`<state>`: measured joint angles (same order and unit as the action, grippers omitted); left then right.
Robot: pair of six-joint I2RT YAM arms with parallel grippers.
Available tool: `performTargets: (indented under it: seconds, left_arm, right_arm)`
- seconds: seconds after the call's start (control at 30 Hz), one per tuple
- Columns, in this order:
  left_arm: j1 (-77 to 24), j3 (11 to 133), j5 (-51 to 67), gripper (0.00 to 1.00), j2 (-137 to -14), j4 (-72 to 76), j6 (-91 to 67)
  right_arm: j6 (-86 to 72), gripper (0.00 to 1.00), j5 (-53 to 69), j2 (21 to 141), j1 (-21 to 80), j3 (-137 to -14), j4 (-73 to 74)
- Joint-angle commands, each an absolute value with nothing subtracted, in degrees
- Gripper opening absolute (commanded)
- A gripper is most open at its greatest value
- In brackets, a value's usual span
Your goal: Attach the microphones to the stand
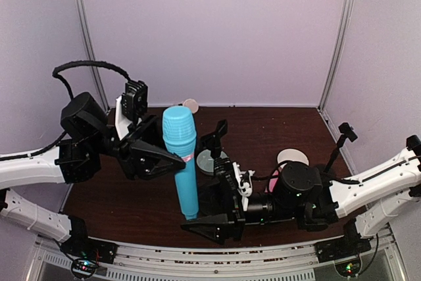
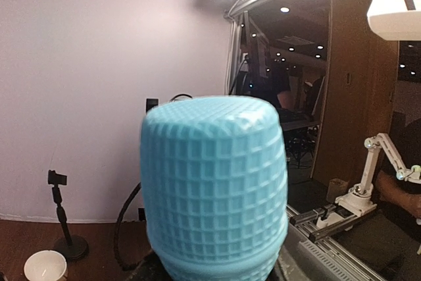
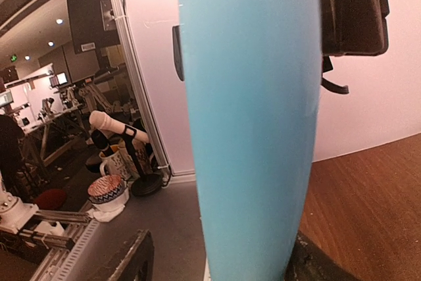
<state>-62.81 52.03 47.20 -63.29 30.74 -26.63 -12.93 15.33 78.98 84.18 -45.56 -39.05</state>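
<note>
left pincer: clenched on sky-blue microphone, upright above worktop | right pincer: released, jaws spread, flanking its lower shaft

Dark table (white cup)

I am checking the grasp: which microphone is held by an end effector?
The blue microphone, upright in the left end effector; the cream one sits on a stand.
</note>
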Motion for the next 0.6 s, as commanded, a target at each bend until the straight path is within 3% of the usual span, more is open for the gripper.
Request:
performTargets:
  seconds: [0.0, 0.27, 0.33, 0.47, 0.57]
  left_arm:
    - [-63.19, 52.92, 49.24, 0.26, -63.17, 37.77, -28.9]
    - [-63.19, 53.45, 48.42, 0.29, -64.54, 35.87, -28.73]
    - [-63.19, 53.44, 48.28, 0.3, -64.9, 35.96, -28.59]
    - [-63.19, 54.29, 50.89, 0.27, -66.46, 40.07, -30.61]
    - [-63.19, 55.28, 52.14, 0.26, -67.91, 42.43, -32.52]
  right_arm:
    - [-16.19, 0.65, 18.72, 79.22, 83.34, -46.42, -44.62]
    - [-17.56, 0.4, 19.1, 78.94, 82.14, -45.52, -45.71]
    - [-17.62, 0.4, 19.5, 79.05, 81.94, -45.61, -45.57]
    - [-17.67, 0.56, 21.08, 80.55, 81.83, -47.12, -44.1]
    - [-17.95, 0.52, 23.6, 82.38, 81.8, -49.03, -43.37]
